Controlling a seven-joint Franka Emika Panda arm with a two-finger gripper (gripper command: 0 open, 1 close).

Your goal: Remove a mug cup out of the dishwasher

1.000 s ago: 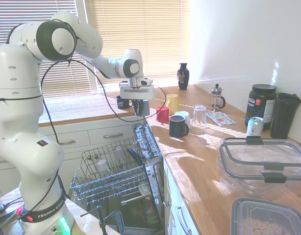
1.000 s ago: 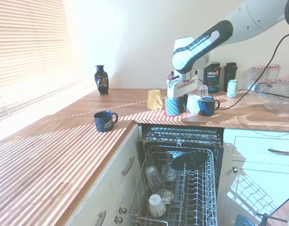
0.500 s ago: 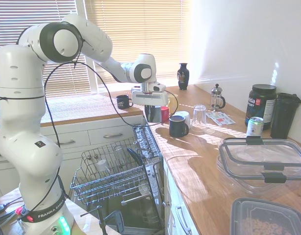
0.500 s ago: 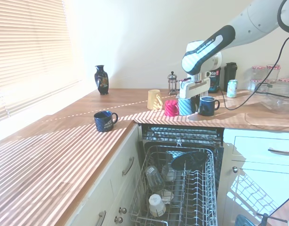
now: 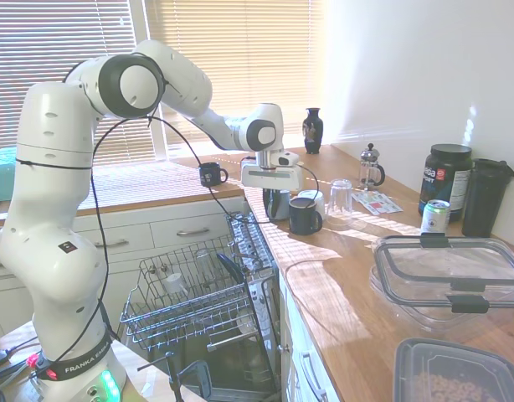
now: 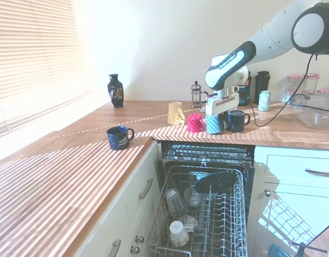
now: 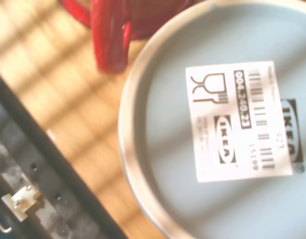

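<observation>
Hand (image 5: 276, 194) grips mug (image 6: 213, 123) upside down, base up, at worktop (image 5: 349, 276) edge between red mug (image 6: 195, 122) and navy mug (image 5: 305, 215), above dishwasher (image 6: 207, 209). You: lower straight, confirm rim contact, then release without nudging neighbours.

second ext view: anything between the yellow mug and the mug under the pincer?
Yes, in the second exterior view a red mug stands between the yellow mug and the mug cup under the pincer.

I'm working in a home kitchen: a wooden countertop (image 5: 341, 276) over white cabinets (image 5: 123, 239), an open dishwasher (image 6: 207, 209) at lower centre, blinds (image 5: 232, 67) at the windows.
</observation>
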